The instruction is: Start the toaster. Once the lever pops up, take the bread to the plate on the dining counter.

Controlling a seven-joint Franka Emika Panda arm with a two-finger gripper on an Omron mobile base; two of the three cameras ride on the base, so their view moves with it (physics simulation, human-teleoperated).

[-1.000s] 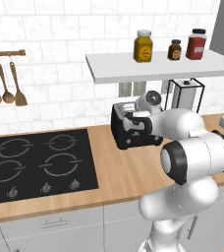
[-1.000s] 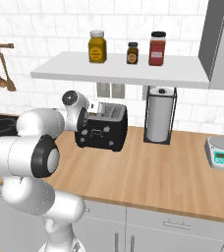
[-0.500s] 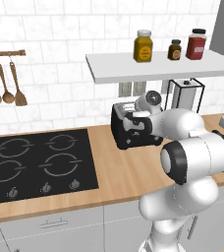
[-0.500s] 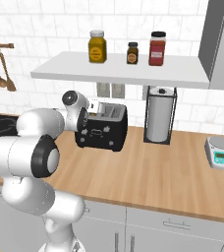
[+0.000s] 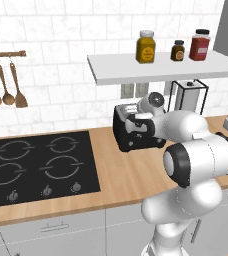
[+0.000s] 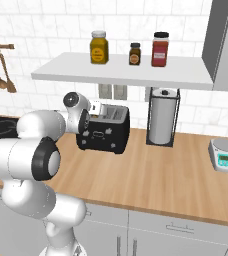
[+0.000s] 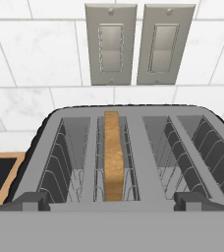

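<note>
- Presently the hand (image 7: 112, 199) is held wide open just above the front edge of the toaster (image 7: 128, 157), its two dark tips spread far apart and nothing gripped between them.
- Directly ahead of the hand, the bread (image 7: 113, 155) is seen standing on edge in the second slot from the left in the hand view; the other three slots are bare.
- From the base views, the toaster (image 5: 136, 131) is shown on the wooden bench (image 5: 131, 175), against the tiled wall, beside the hob (image 5: 36, 167) and below the shelf (image 6: 121, 70).
- The first step is judged to be in hand: the toaster is not yet started, and the lever cannot be made out in these pictures.
- Next, the lever must be found on the toaster's front and pressed fully down; the hand would need to be lowered past the top edge for that.
- Afterwards, the pop-up is to be awaited before the bread is lifted out.
</note>
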